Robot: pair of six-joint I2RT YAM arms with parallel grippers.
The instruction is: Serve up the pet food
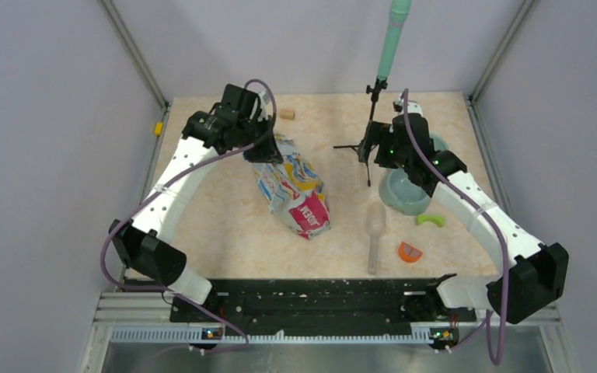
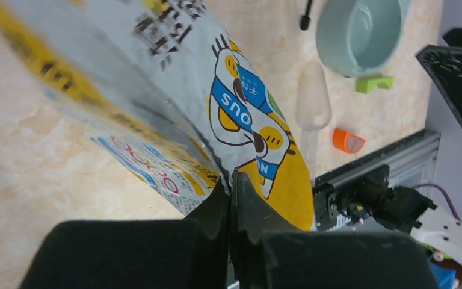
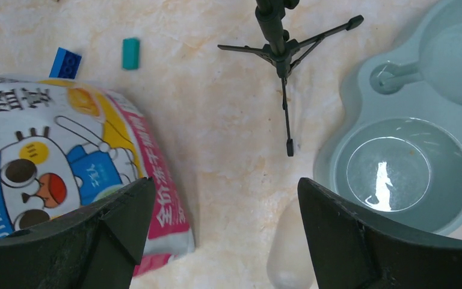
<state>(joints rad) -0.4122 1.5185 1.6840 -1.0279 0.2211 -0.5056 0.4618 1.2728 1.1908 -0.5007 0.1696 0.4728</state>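
Note:
The pet food bag [image 1: 291,190], crinkly yellow, white and pink with a cartoon cat, hangs from my left gripper; no kibble shows. My left gripper [image 1: 267,150] is shut on the bag's far end; in the left wrist view the fingers [image 2: 233,186] pinch the bag's edge [image 2: 156,78]. My right gripper [image 1: 375,149] is open and empty, hovering between the bag [image 3: 54,162] and the grey-green pet bowl [image 1: 398,193]. The bowl [image 3: 337,158] is empty. A clear scoop [image 1: 375,231] lies near the bowl.
A black tripod with a teal handle [image 1: 375,109] stands left of the bowl. A green piece [image 1: 430,220] and an orange piece [image 1: 410,252] lie front right. A tan wooden block [image 1: 287,113] lies at the back. Blue [image 3: 66,62] and teal [image 3: 131,53] bricks lie beyond the bag.

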